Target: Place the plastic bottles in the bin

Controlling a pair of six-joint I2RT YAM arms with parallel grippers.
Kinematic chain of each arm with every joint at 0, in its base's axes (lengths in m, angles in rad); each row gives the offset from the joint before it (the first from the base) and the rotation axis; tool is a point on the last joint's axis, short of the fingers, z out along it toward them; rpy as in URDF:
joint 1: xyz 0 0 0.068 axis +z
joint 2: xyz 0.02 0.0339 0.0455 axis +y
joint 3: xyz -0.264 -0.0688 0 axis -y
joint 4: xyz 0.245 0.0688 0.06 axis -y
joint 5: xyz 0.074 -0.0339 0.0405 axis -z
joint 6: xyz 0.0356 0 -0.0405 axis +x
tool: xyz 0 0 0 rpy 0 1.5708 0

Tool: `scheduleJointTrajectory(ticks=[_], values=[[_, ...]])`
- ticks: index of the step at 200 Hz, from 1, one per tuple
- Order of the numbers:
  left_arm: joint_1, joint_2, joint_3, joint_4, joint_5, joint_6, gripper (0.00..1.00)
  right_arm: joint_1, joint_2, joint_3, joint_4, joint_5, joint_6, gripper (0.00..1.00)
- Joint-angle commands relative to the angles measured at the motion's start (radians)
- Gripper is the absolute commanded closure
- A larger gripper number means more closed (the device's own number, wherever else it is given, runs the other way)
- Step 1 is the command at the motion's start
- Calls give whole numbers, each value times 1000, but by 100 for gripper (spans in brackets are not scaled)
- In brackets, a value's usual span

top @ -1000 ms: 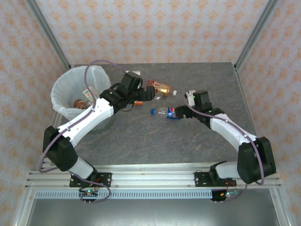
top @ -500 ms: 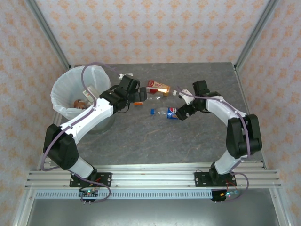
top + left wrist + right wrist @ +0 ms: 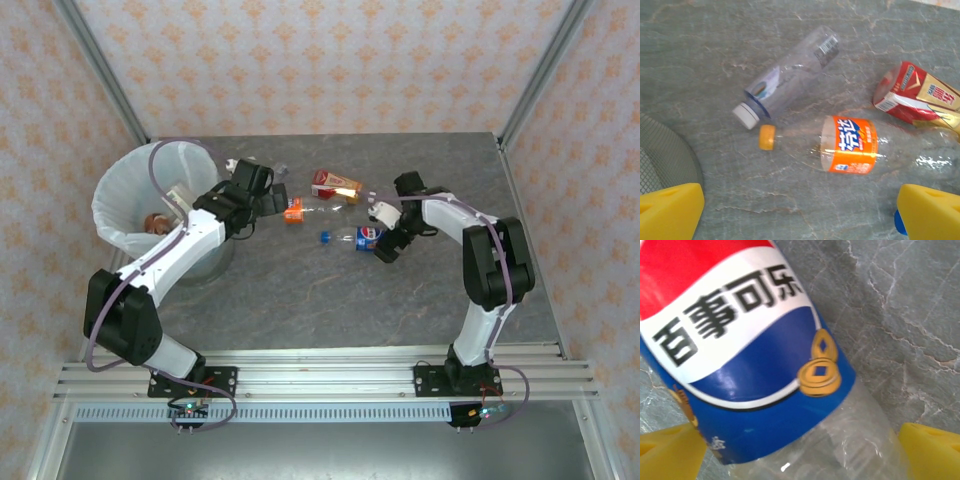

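Three crushed plastic bottles lie mid-table: an orange-labelled one (image 3: 293, 210) (image 3: 847, 145), a red-labelled one (image 3: 335, 185) (image 3: 920, 97), and a blue, red and white labelled one (image 3: 368, 238) (image 3: 745, 350). A clear bottle with a white cap (image 3: 790, 75) lies beside the orange one. The bin (image 3: 120, 190) with its white bag stands at the left, with a brown-labelled bottle (image 3: 155, 220) inside. My left gripper (image 3: 268, 198) (image 3: 800, 215) hangs open just short of the orange bottle. My right gripper (image 3: 392, 245) (image 3: 800, 450) is open, its yellow fingertips on either side of the blue bottle's clear end.
The bin's mesh wall (image 3: 660, 155) shows close to my left finger. A blue cap (image 3: 897, 222) peeks out beside my left gripper's other finger. Metal posts and patterned walls ring the table. Bare grey surface stretches toward the near edge.
My left arm has drawn back to the left toward the bin. My right arm has swung in and lowered its gripper around the blue bottle.
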Motion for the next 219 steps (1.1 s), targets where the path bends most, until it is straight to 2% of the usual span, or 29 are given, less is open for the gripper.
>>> scheduleJointTrajectory(ticks=[1, 93, 128, 147, 181, 219], values=[[25, -41, -14, -36, -61, 35, 0, 17, 16, 21, -31, 17, -33, 2], [135, -81, -52, -37, -51, 66, 0, 69, 32, 8, -3, 16, -8, 6], [170, -106, -65, -34, -44, 75, 0, 74, 27, -6, 14, 22, 9, 20], [182, -115, -63, -43, -34, 68, 0, 77, 22, -21, 15, 46, 6, 23], [180, -137, -66, -18, 107, 38, 0, 82, -15, -53, 24, 50, 3, 27], [171, -132, -89, 37, 215, -31, 0, 101, -62, -97, 50, 62, 15, 35]])
